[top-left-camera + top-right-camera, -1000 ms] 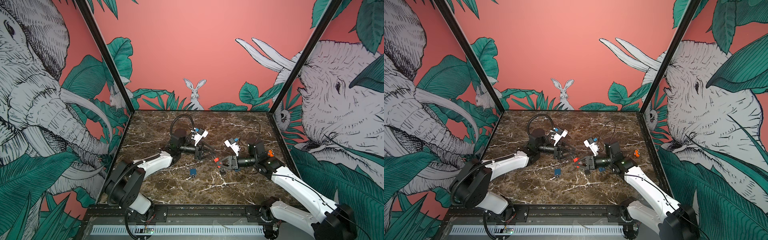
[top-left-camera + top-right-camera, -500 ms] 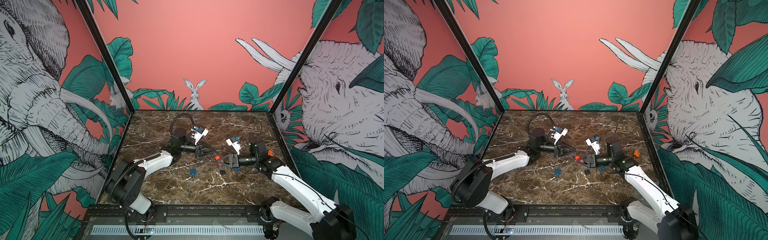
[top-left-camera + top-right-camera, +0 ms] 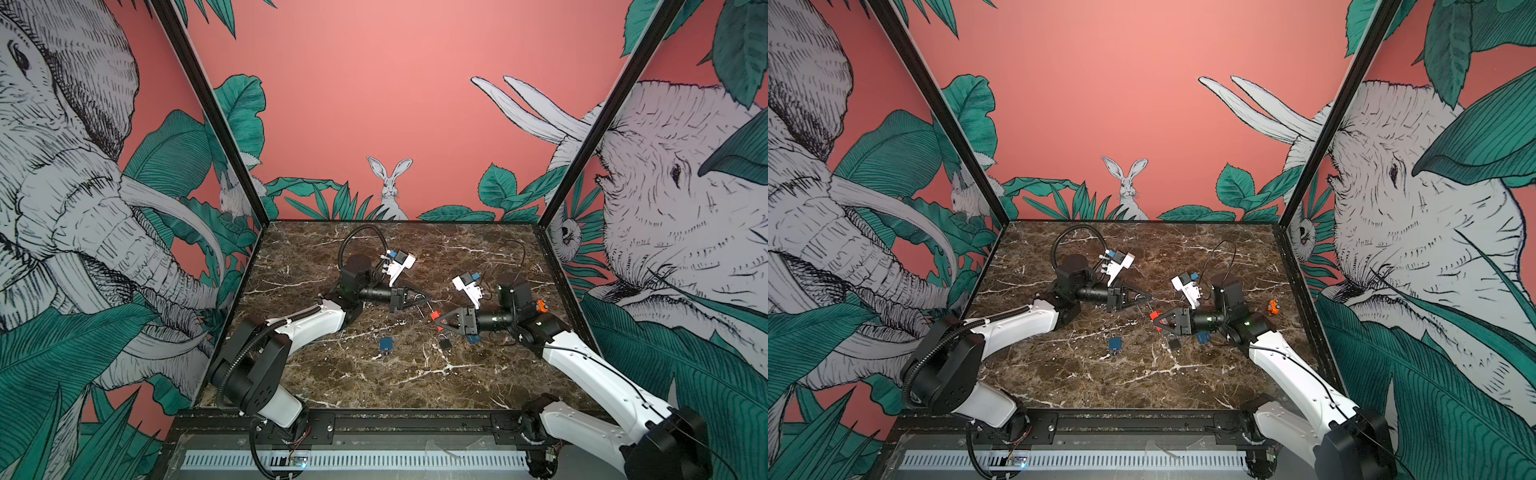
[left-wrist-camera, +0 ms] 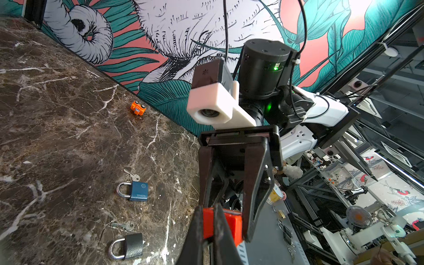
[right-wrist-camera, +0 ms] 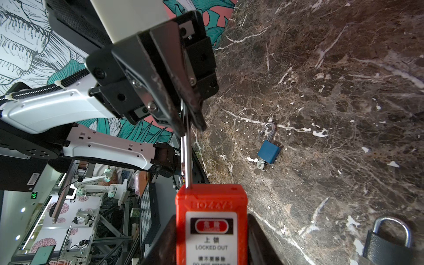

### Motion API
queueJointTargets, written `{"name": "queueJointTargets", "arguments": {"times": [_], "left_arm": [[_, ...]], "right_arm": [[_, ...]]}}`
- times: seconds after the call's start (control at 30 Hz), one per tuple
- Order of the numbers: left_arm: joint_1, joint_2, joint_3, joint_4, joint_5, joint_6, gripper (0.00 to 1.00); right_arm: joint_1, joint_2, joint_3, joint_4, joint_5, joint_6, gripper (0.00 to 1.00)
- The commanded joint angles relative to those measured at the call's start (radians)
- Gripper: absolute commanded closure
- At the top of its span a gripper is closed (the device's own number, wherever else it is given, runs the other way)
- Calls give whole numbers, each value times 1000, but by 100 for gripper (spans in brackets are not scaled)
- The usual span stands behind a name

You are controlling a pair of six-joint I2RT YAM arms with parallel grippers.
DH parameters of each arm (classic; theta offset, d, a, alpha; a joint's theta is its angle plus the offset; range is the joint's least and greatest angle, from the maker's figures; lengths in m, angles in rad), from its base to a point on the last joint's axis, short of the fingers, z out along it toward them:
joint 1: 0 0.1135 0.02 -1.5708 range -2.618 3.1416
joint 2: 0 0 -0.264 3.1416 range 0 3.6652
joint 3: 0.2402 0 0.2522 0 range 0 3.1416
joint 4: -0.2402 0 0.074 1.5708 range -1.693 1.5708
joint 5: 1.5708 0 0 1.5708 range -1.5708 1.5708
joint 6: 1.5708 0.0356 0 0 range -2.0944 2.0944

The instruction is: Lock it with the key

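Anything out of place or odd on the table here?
One blue padlock lies with its shackle swung open, key at its base; the black padlock is shut. A small orange toy car sits by the wall.

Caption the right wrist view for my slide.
Right end effector holds the red padlock while the left end effector pinches its shackle; open blue padlock lies beyond.

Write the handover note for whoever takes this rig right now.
Left gripper: jaws shut on the shackle of the red padlock.
Right gripper: jaws clamped on the red padlock's body.
Lying loose: an open blue padlock with a key at its base, a shut blue padlock, a black padlock.
Done: red padlock gripped at both ends.
Left: lock it with its key; no key shows in it, and I cannot tell whether the shackle is latched.
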Motion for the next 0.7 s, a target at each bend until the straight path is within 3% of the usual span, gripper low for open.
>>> {"name": "queueJointTargets", "arguments": {"times": [0.0,0.13,0.2,0.27,0.67], "left_arm": [[-26,-3,13,-39,29,52,93],[-27,-3,10,-33,44,40,91],[-26,-10,4,-21,50,34,79],[-27,-21,-5,-11,52,32,74],[-26,-15,-19,84,63,-32,78]], "right_arm": [[-10,-12,37,41,68,-23,100],[-13,-26,52,-11,128,-91,100],[-18,-37,48,-19,145,-106,100],[-22,-50,41,-13,147,-111,100],[-47,-97,40,-38,173,-125,100]]}}
